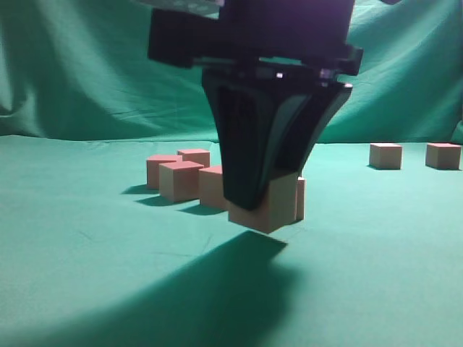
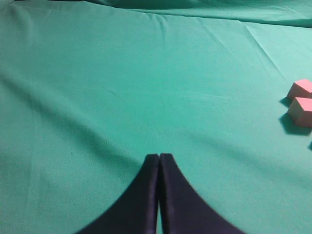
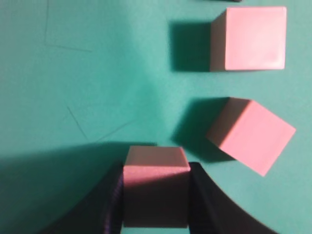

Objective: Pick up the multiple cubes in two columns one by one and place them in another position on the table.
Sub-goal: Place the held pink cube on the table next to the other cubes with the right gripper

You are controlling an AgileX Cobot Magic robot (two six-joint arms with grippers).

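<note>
Black right tool (image 1: 266, 206) pinching one pink cube (image 1: 269, 206) between its two fingers. In the exterior view the held cube hangs slightly tilted, its lower corner clear of the teal desk (image 1: 87, 275), a broad shadow beneath it. Right wrist view confirms: cube (image 3: 156, 187) wedged squarely between the dark fingers (image 3: 207, 195), top face pink, part of it in shade.

Just behind and left of the held block, a cluster of cubes (image 1: 181, 179) sits on the cloth, close together, tops salmon, sides tan. One more block stands directly behind the held one, mostly hidden. From the right wrist, two loose blocks lie to the right of the tool: nearer one (image 3: 251, 134) turned askew, farther one (image 3: 249, 39) square to the frame.

Far right of the exterior view, two blocks (image 1: 385, 155) (image 1: 443, 155) rest apart from the cluster, near the draped green backdrop (image 1: 87, 65).

Left tool (image 2: 159, 158) low over bare cloth, fingertips pressed together, holding nothing. Two pink blocks (image 2: 302, 100) at the right edge of its view, well apart from it.
</note>
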